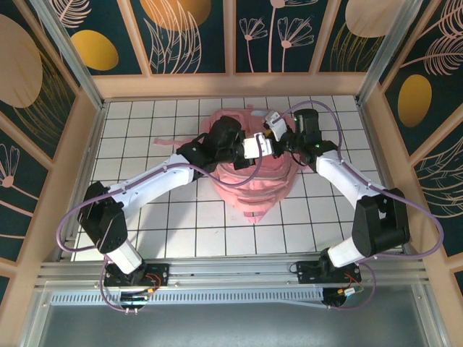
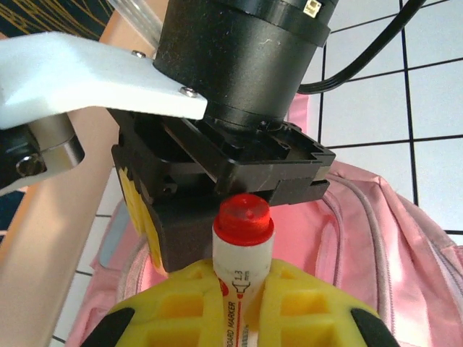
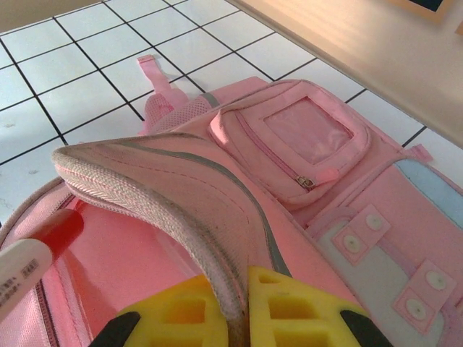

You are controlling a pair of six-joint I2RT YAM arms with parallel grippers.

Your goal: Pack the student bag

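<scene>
The left gripper [image 2: 242, 307] clamps a red-capped marker [image 2: 244, 228]; the right gripper [image 3: 237, 307] pinches the bag [image 3: 296, 137] rim, holding it open. The marker, at 8 o'clock in the right wrist view, is not yet released inside.

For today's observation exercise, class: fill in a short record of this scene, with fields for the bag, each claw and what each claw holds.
bag: pink, lying on the tiled table, under both arms
left claw: shut on a marker
marker: white, red cap, held over the bag
right claw: shut on the bag's rim, holding it raised
packing: marker not yet inside
</scene>
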